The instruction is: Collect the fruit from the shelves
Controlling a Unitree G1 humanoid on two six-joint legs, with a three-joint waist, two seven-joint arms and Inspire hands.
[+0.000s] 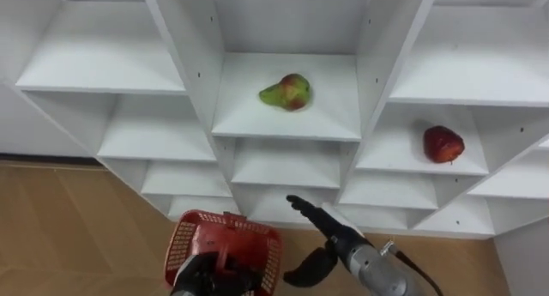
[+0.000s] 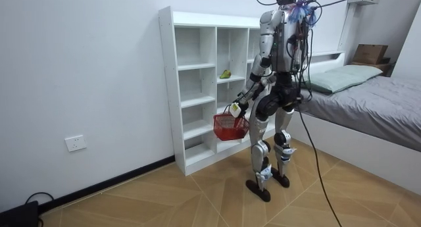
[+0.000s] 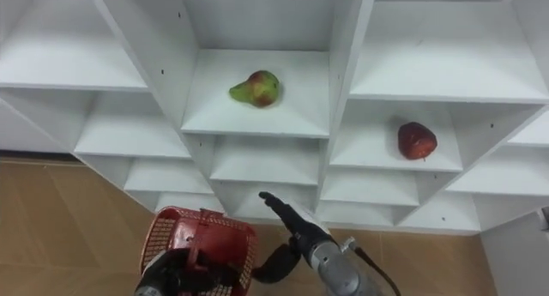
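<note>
Before white closet (image 1: 103, 64), robot standing, left hand (image 1: 206, 274) clutching red basket (image 1: 227, 236) by handle. Right hand (image 1: 330, 233) hovering empty, fingers straight, below pear (image 1: 286, 92) lying on middle shelf; apple (image 1: 443, 144) sitting lower right. Likely reaching step; next needing higher reach, then fingers closing round pear

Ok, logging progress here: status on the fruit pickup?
Status: left hand shut on red basket; right hand open, raised toward shelves. Pear, red apple on shelves, uncollected. Nothing blocking.
</note>
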